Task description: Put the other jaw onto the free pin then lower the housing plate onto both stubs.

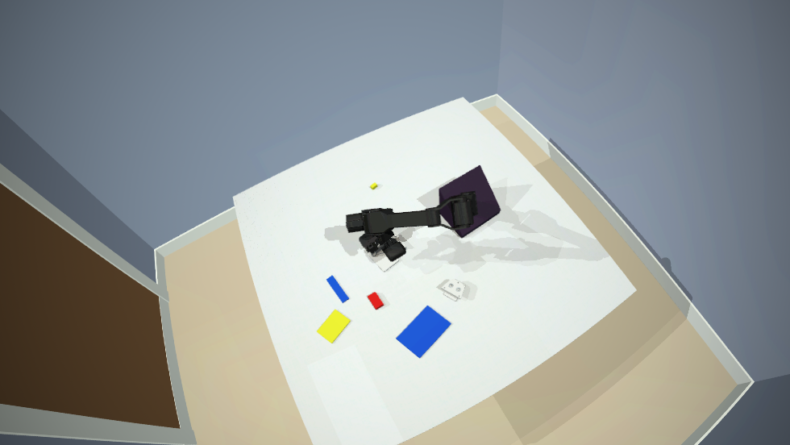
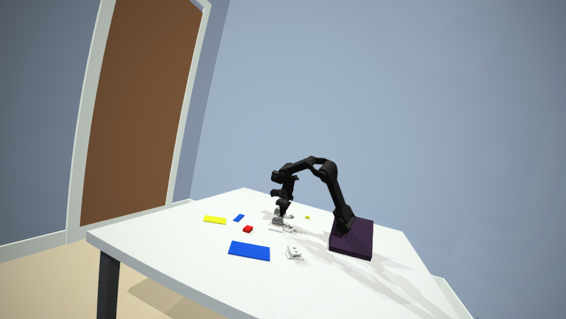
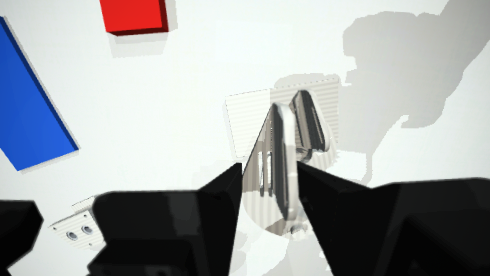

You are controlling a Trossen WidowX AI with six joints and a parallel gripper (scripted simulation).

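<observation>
My gripper (image 3: 266, 167) (image 2: 282, 214) is shut on the free white jaw (image 3: 291, 170) (image 2: 276, 211), with its flat grey pad upright between the fingertips. The held jaw hangs above the mechanism base (image 3: 245, 117) (image 2: 274, 229), a thin ribbed white plate on the table. The other jaw (image 3: 312, 125) (image 2: 277, 221) stands on the base, just beside the held jaw's far end in the wrist view. The held jaw and fingers hide the free pin, and I cannot tell whether the teeth touch. The white housing plate (image 1: 454, 288) (image 2: 294, 251) (image 3: 79, 232), with two round holes, lies apart from the base.
A red block (image 1: 375, 301) (image 2: 248, 229) (image 3: 134, 15), a large blue slab (image 1: 424, 331) (image 2: 249, 251) (image 3: 35, 110), a small blue strip (image 1: 337, 289) (image 2: 238, 218) and a yellow slab (image 1: 334, 326) (image 2: 214, 219) lie on the table. A small yellow cube (image 1: 373, 186) (image 2: 307, 217) lies beyond the arm.
</observation>
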